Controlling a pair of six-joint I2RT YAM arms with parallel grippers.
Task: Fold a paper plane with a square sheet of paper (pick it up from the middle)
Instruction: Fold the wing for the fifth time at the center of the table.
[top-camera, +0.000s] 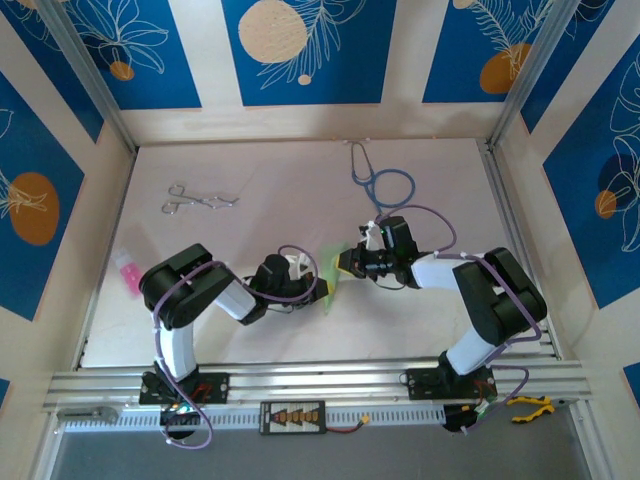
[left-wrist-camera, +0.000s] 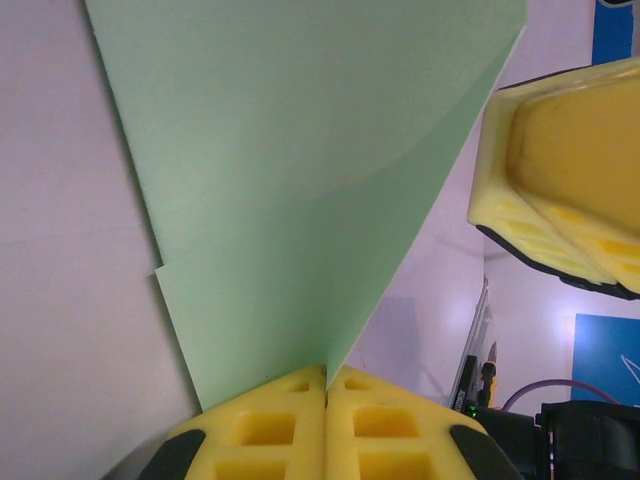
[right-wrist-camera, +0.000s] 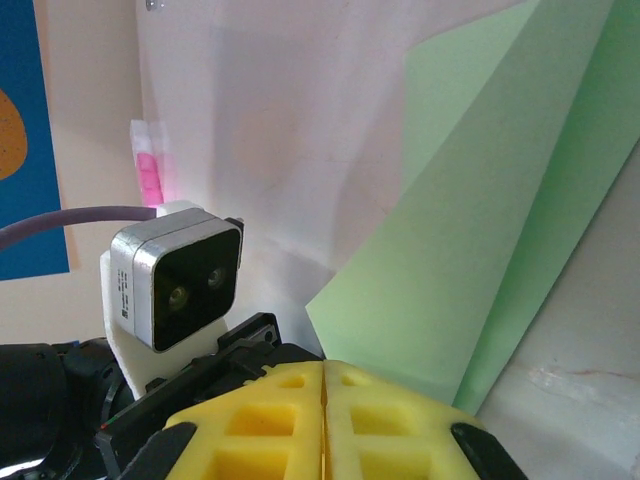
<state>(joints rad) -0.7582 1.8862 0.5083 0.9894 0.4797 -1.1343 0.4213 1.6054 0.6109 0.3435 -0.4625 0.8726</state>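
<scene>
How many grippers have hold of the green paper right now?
2. The left gripper pinches the green paper from one side; the right gripper pinches it from the opposite side.

Bright, even light; a soft curved shadow crosses the square sheet of paper (left-wrist-camera: 300, 150).

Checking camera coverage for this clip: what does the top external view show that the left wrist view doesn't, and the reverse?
Top external: metal forceps, a blue stethoscope and a pink item on the table. Left wrist: close up, the left end effector shut on the green paper sheet at its lower corner. Shared: the sheet between the two arms, and the right end effector at its edge.
</scene>
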